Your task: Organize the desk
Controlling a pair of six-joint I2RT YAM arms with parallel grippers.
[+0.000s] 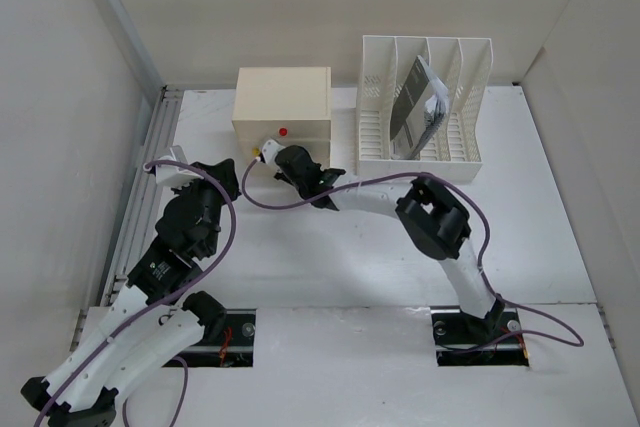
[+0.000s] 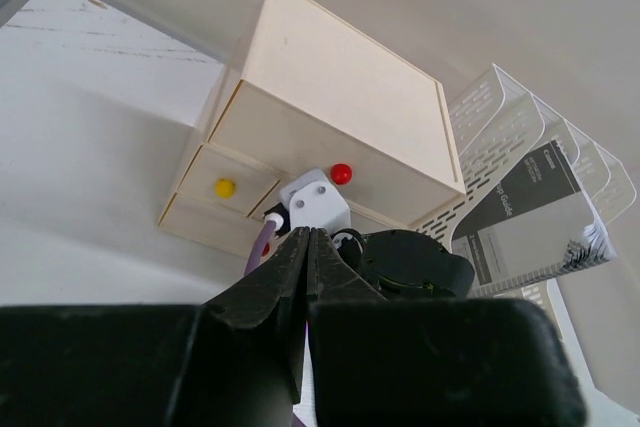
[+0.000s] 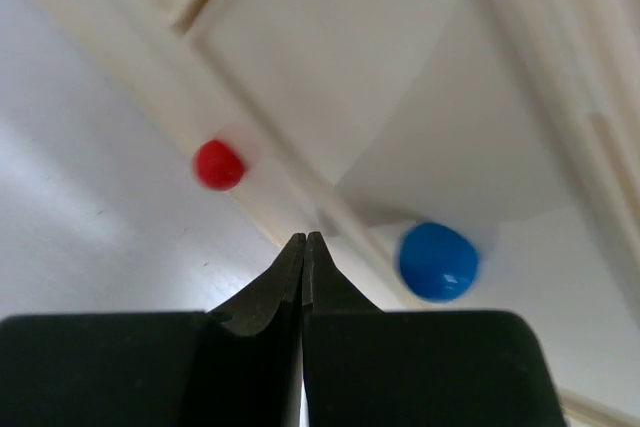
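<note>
Desk: the white desk spreads across the whole top view. I see both arm bases at its near edge, and everything else stands along its far edge.
Drawer box: the cream drawer box stands at the far edge, left of centre, with its front facing the arms.
File rack: the white file rack stands just beside the box, on its right. A grey booklet leans upright in one of the middle slots.
Knobs: on the box front I count two red knobs, a blue knob and a yellow knob.
Right gripper: the right gripper is pressed fully closed and holds nothing. Its tips sit close up against the box front, aimed between the lower red knob and the blue knob. I cannot tell whether they touch the wood.
Left gripper: the left gripper is also closed and empty. It hangs above the desk, left of the box and clear of it, pointing toward the box front and the right gripper.
</note>
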